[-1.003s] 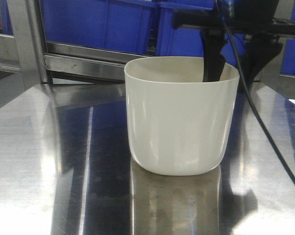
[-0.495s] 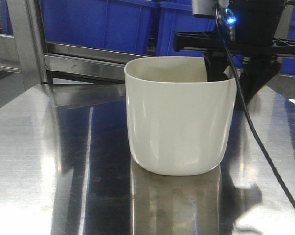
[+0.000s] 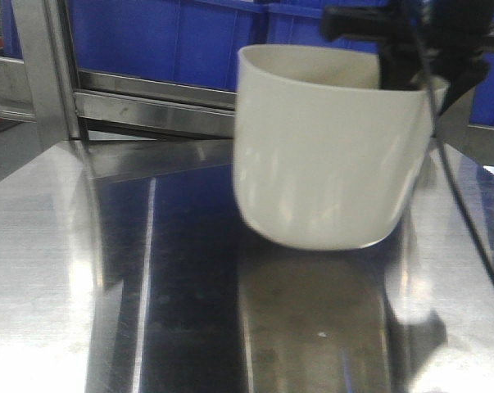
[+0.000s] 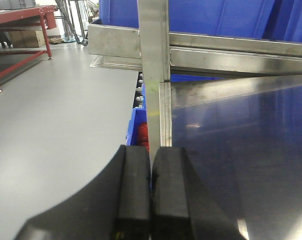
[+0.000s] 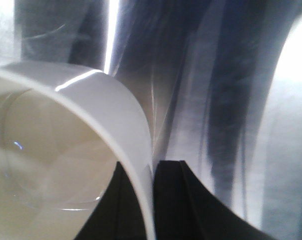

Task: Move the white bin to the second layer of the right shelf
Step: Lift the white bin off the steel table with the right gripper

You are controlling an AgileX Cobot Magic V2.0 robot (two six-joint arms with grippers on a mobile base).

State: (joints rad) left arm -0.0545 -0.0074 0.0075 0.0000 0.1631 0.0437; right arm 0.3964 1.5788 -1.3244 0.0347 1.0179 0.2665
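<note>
Right wrist view: shows the right hand (image 5: 152, 197) pinching the rim wall of the white bin (image 5: 105, 110), with one finger inside and one outside. Front view: finds the bin hanging clear of the surface (image 3: 107, 270), blurred and seemingly a little tilted, in front of the blue crates (image 3: 165, 41). Left wrist view: finds the left hand (image 4: 151, 200) pressed together on nothing, pointed at a steel post (image 4: 153, 50) at the surface edge.

Step in hand, by judgement: carrying the bin toward the shelf layer.
- Grip firmly. Smooth plastic held by a single wall, so likely to swing or slip.
- Travel slowly, mouth up.
- Clear the steel rail and crates behind before turning right.
- Cannot pick out the shelf layer in any view. Confirm it before lowering.
- Set down gently and open only once settled.

Count: one white bin, two hands, at least two blue crates, at least two steel posts.
</note>
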